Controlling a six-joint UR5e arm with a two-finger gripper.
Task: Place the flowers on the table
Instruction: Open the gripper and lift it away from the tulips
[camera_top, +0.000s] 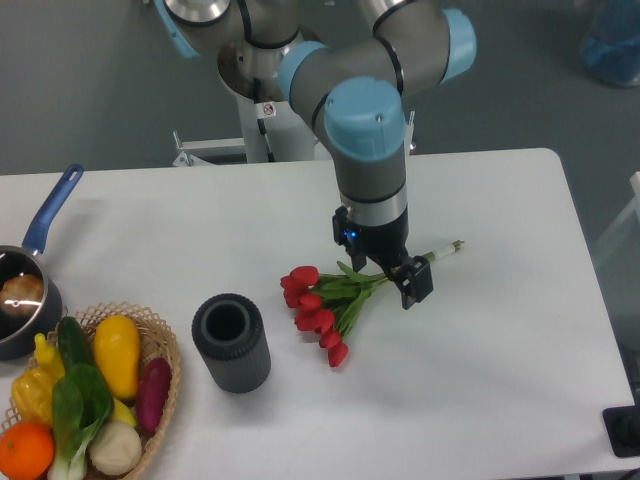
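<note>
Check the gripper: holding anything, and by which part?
Nothing held. The gripper is open above the stems of the flowers, which lie flat on the table.

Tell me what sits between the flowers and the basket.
The dark grey cylindrical holder stands between the flowers and the basket, seen by the fixed camera.
</note>
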